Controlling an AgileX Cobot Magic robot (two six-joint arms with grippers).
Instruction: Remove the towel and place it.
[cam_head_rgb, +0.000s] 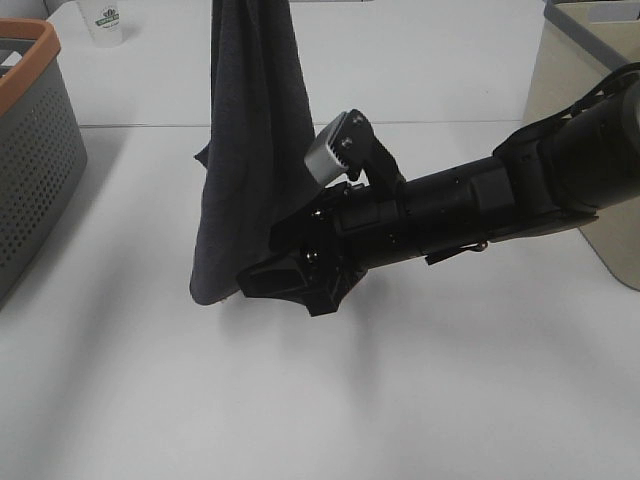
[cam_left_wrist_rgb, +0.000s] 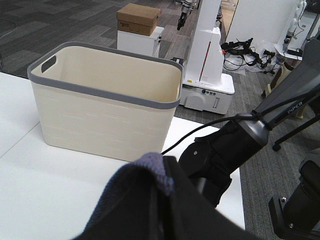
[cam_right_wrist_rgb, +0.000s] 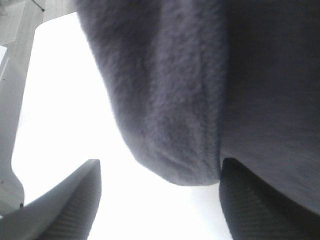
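The towel (cam_head_rgb: 250, 150) is dark charcoal grey and hangs in long folds from above the top edge of the exterior high view, its lower end just above the white table (cam_head_rgb: 400, 400). In the left wrist view a bunched part of the towel (cam_left_wrist_rgb: 150, 200) fills the bottom and hides my left gripper's fingers, which hold it up. My right gripper (cam_head_rgb: 265, 280) is open at the towel's lower edge. In the right wrist view the towel's hem (cam_right_wrist_rgb: 175, 125) hangs between and just beyond the two spread fingers (cam_right_wrist_rgb: 75, 205), with my right gripper (cam_right_wrist_rgb: 160, 210) not closed on it.
A grey perforated basket with an orange rim (cam_head_rgb: 30, 60) stands at the left. A white paper cup (cam_head_rgb: 105, 22) is at the back. A beige bin with a grey rim (cam_head_rgb: 580, 70) stands at the right and also shows in the left wrist view (cam_left_wrist_rgb: 105, 100). My right arm (cam_head_rgb: 480, 200) reaches across the table.
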